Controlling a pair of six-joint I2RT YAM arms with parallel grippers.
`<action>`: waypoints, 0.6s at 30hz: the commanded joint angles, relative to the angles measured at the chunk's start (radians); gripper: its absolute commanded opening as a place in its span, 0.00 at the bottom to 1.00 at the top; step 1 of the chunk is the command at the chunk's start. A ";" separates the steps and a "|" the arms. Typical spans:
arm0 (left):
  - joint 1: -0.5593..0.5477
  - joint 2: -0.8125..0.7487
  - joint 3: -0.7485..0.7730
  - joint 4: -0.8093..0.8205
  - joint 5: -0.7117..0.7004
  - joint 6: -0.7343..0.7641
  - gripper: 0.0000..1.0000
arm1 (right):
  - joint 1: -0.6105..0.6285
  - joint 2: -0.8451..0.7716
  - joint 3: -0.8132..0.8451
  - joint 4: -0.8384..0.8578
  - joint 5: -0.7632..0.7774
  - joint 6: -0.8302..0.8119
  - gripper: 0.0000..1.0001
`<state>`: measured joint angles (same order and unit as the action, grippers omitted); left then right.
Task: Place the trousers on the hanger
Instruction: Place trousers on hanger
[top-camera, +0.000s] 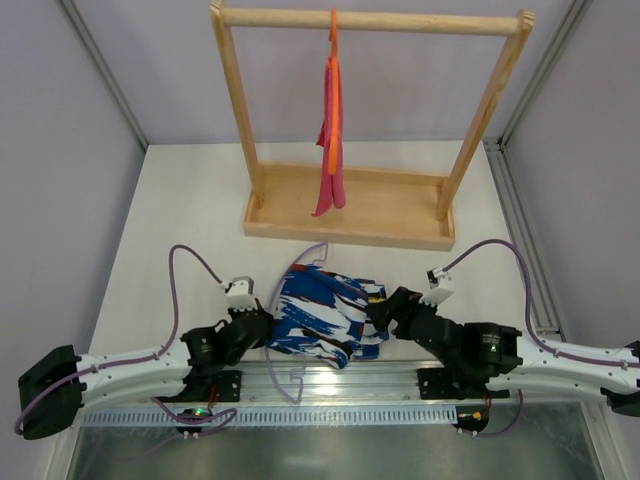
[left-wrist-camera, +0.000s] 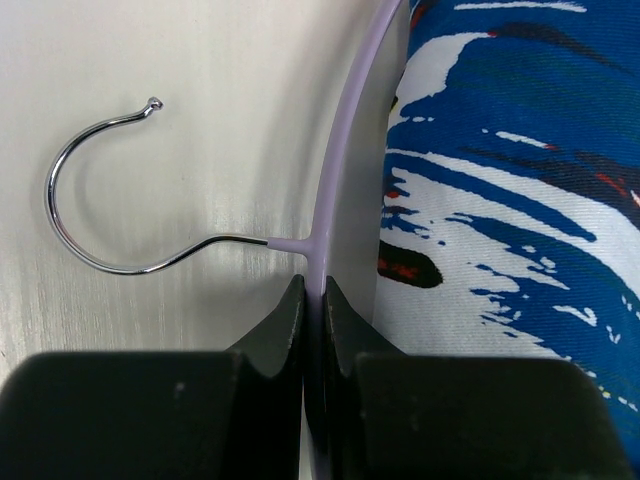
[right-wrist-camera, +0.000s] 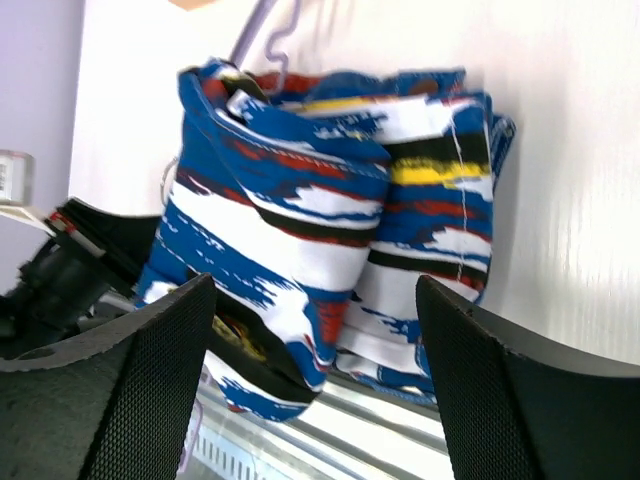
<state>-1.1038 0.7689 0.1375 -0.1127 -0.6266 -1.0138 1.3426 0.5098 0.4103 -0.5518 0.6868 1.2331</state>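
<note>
Trousers (top-camera: 325, 312) lie bunched and folded on the white table (top-camera: 190, 220), on the near side of the wooden rack (top-camera: 345, 215), just in front of the middle of its base and not touching it. My 2 grippers sit level with them, below the rack's 2 posts, 1 on each side of the cloth.

My left gripper (left-wrist-camera: 312, 295) has its fingers (left-wrist-camera: 280, 330) pressed together on the hanger (left-wrist-camera: 335, 150), pinching the thin lilac bar right under the spot where the silver hook (left-wrist-camera: 230, 238) joins it. The hook lies flat on the table, its curve opening back toward the bar. The bar runs just beside the edge of the print.

My right gripper (right-wrist-camera: 315, 290) has its fingers (right-wrist-camera: 150, 380) spread wide, with the folded trousers in the gap ahead of them. Whether the pads touch the cloth, I cannot tell.

On the rack's top rail hangs an orange hanger (top-camera: 333, 60) with a pink cloth (top-camera: 330, 170) reaching down to the base.
</note>
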 joint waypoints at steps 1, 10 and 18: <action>0.002 0.001 -0.001 0.099 -0.010 -0.002 0.00 | -0.045 0.010 0.058 0.050 0.109 -0.139 0.84; 0.004 -0.028 -0.026 0.099 -0.007 -0.028 0.00 | -0.408 0.211 -0.086 0.522 -0.388 -0.248 0.95; 0.005 -0.040 -0.021 0.080 -0.015 -0.054 0.00 | -0.411 0.360 -0.154 0.812 -0.474 -0.225 0.94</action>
<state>-1.1007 0.7391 0.1116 -0.0937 -0.6228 -1.0260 0.9337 0.8513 0.2844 0.0586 0.2680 1.0153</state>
